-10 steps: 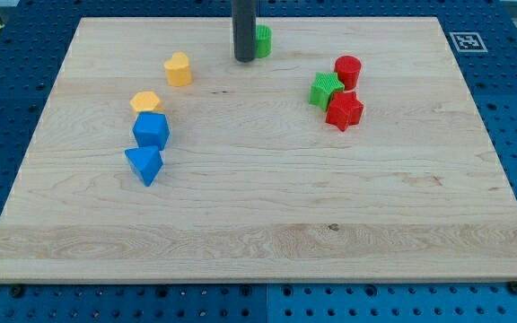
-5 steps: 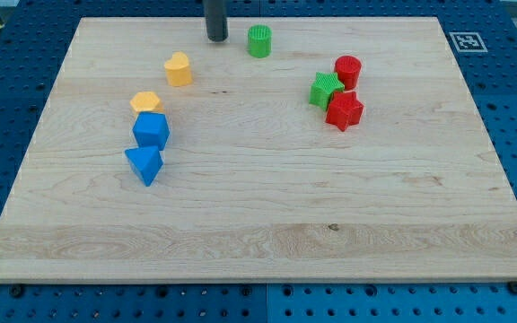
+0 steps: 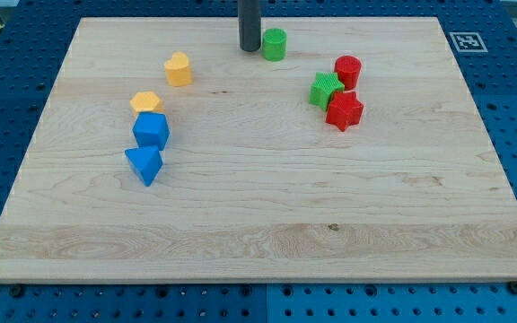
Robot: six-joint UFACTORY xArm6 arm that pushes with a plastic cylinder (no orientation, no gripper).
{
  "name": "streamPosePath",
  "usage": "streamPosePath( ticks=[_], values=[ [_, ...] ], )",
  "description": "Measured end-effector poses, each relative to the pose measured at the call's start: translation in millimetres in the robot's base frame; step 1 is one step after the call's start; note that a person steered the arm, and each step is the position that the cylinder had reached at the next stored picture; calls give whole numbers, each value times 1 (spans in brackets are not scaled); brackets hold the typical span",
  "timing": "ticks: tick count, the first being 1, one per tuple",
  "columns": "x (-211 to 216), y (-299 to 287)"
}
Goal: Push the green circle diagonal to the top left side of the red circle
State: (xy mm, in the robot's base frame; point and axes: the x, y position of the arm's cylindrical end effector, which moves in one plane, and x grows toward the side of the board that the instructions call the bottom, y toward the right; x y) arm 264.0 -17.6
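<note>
The green circle (image 3: pixel 275 44) stands near the view's top, left of centre-right. My tip (image 3: pixel 249 48) is right against its left side, touching or almost touching it. The red circle (image 3: pixel 347 70) stands to the lower right of the green circle, about a block and a half away. A green star (image 3: pixel 326 90) and a red star (image 3: pixel 344 110) crowd against the red circle's lower left side.
A yellow heart-like block (image 3: pixel 179 69) sits at upper left. A yellow hexagon (image 3: pixel 146 102), a blue cube-like block (image 3: pixel 151 130) and a blue triangle (image 3: pixel 144 164) form a column at the left. A tag marker (image 3: pixel 463 41) is at the board's top right corner.
My tip swung out left, then came back right against the green circle. The green circle has slid a little to the right, toward the red circle.
</note>
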Motion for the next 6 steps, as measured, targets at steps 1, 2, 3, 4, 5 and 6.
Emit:
streamPosePath(
  ticks=[1,2,3,4,5,6],
  values=[
    [0,6],
    [0,27],
    [0,47],
    [3,47],
    [24,12],
    [38,-45]
  ],
)
